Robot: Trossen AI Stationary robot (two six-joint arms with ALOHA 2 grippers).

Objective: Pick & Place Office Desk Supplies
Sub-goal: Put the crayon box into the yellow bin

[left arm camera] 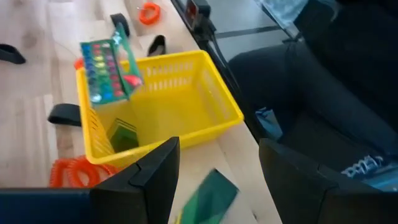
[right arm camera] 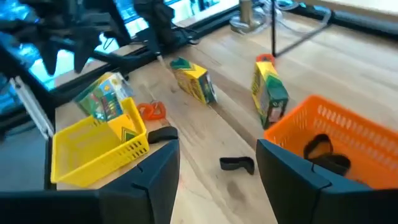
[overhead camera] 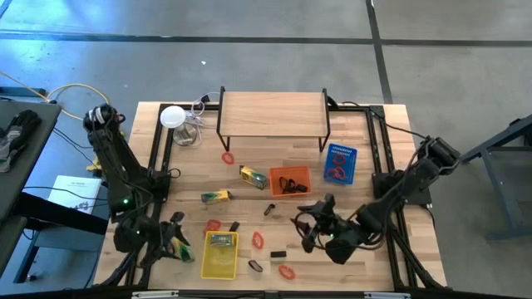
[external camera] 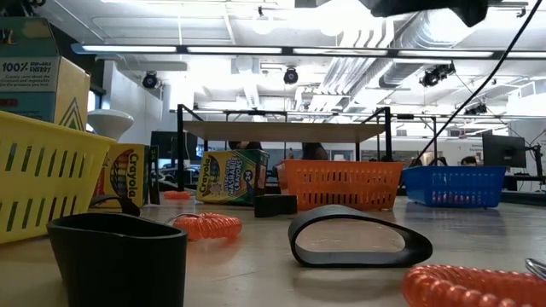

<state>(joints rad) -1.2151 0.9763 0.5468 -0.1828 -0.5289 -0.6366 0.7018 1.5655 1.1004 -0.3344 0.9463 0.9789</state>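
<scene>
Wooden table (overhead camera: 357,166): supplies scattered around yellow basket (overhead camera: 220,264). Both jaws apart, empty; left gripper (overhead camera: 176,239) beside the basket. Risk: crayon pack (left arm camera: 107,68) leaning on its rim could topple out if bumped.

We are holding our left arm bent along the table's left edge, its gripper (overhead camera: 176,242) hanging low at the near-left corner with the fingers (left arm camera: 155,171) standing apart and nothing between them. We are reaching our right arm in from the right side, its gripper (overhead camera: 309,223) hovering over the near-middle boards, fingers (right arm camera: 155,168) spread and gripping nothing.
</scene>
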